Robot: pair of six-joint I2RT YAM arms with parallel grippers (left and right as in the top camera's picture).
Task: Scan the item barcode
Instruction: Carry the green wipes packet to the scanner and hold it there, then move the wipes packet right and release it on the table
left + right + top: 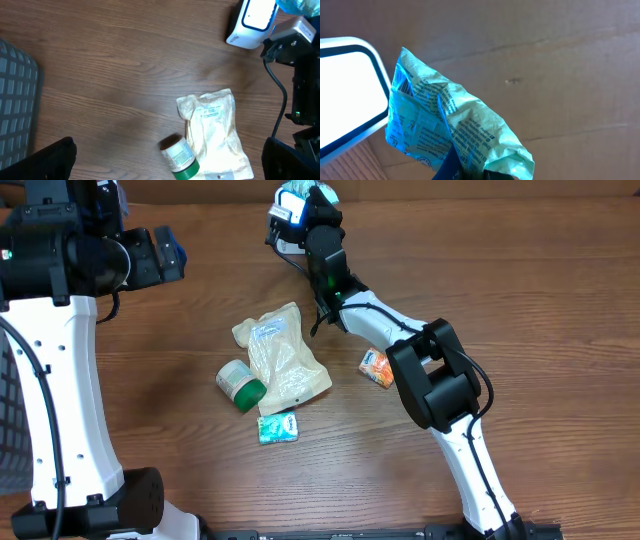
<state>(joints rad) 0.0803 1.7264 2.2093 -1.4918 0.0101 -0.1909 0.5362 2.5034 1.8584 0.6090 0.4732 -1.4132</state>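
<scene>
Step in hand, by judgement: presenting the item to the scanner.

Right gripper clamped on the lower end of a crumpled blue-green packet. Held off the table at the far edge, just beside the white scanner. In the overhead view, packet above the scanner's far end, right arm reaching across the table toward it.

Left gripper spread wide, gripping nothing, well apart at the left side.

Long axis of packet: diagonal in the right wrist view, from the pinched end at lower right up to a free corner at upper left. Free corner points toward the scanner's bright window and lies just right of its dark rim in that view; touching or not, cannot tell. Printed face turned to the wrist camera. Small dark striped patch near the free corner, possibly the barcode; too small to confirm.

Next move, as judged: calls for rotating the wrist to bring the striped patch square to the window, then holding steady. Creases likely to hinder a read.

Lying near table centre: cream pouch, green-capped bottle, small teal sachet, orange sachet.
</scene>
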